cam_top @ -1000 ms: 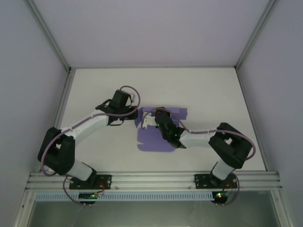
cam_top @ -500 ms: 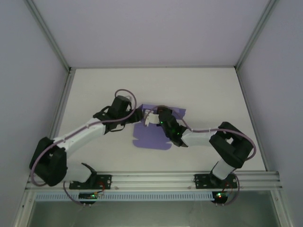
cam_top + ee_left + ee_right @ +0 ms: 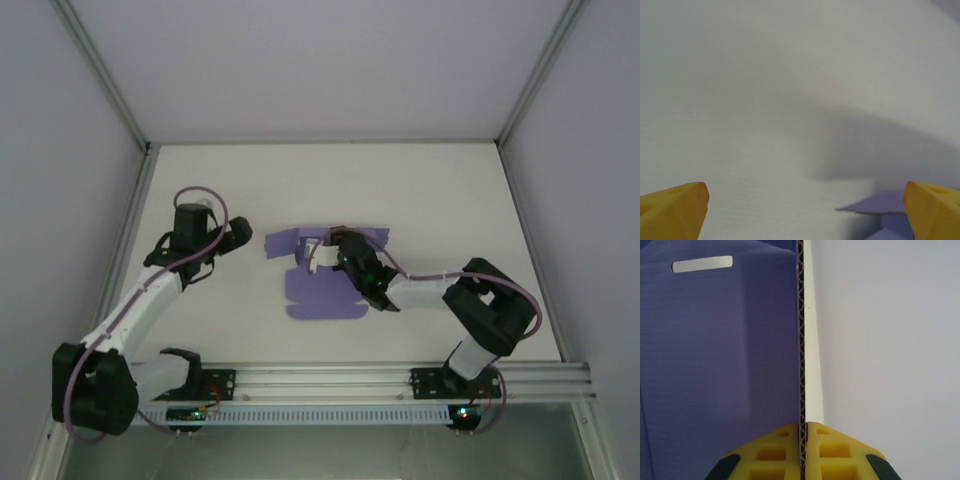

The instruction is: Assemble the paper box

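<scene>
Nearest, along the table's front edge: an aluminium rail [image 3: 330, 378] carrying both arm bases. Reaching in and leftward from the right base: the right gripper [image 3: 322, 252], clamped tight on a raised flap of the lilac paper box [image 3: 322, 298]. Seen edge-on from the right wrist: yellow fingertips [image 3: 785, 440] pressed together on the flap's corrugated edge, standing upright, with a purple panel to its left and a small pale slot [image 3: 702, 263] near that panel's far end. Lying mostly flat about mid-table [image 3: 440, 190], just ahead of the right arm, with a tab sticking out at the far left. Off to the left and well apart from the card: the left gripper [image 3: 240, 232], jaws spread wide, holding nothing, over bare white surface. Just a corner of purple card by its right fingertip. Beyond, pale enclosure walls [image 3: 320, 60].
</scene>
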Robot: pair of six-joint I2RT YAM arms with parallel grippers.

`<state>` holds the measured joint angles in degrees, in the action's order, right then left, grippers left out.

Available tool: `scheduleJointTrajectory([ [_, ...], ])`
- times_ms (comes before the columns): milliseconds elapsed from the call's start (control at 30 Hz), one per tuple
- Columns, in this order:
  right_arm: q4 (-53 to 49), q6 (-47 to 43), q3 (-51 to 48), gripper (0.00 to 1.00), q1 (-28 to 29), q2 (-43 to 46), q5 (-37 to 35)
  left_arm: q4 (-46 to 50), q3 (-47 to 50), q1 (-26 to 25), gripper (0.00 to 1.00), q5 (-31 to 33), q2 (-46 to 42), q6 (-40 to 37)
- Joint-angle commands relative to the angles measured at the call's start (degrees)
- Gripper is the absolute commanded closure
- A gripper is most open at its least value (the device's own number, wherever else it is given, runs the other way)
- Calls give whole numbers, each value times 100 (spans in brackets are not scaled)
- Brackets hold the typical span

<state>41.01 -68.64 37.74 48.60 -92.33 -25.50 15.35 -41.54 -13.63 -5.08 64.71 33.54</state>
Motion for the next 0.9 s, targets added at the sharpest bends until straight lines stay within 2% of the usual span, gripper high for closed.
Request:
scheduleJointTrajectory([
  [0,219,-57,95,100,-35,61,-74,-928,273,-108,7,-1432,207,-778],
  [100,278,-77,137,100,-22,-4,-153,-1633,557,-342,14,-1932,332,-1159],
  [267,193,-79,208,100,0,-33,-175,-2096,779,-788,20,-2034,407,-1756],
  [333,116,-127,217,100,5,-26,-202,-1997,834,-761,21,-1442,300,-1604],
  [433,-50,-148,191,100,-1,56,-144,-1629,770,-368,13,-814,47,-1345],
  [567,-173,-96,121,100,-16,204,40,-1290,533,441,6,-853,135,-1144],
  [633,-271,-15,129,100,-9,267,96,-1271,343,575,8,-1048,488,-1219],
  [733,-297,74,182,100,-16,252,97,-1322,54,563,18,-1894,1203,-1432],
  [800,-287,89,212,100,-44,201,85,-1498,-22,398,25,-2566,1511,-1605],
  [867,-265,98,236,100,-52,149,61,-1856,81,-74,25,-2655,1537,-1865],
])
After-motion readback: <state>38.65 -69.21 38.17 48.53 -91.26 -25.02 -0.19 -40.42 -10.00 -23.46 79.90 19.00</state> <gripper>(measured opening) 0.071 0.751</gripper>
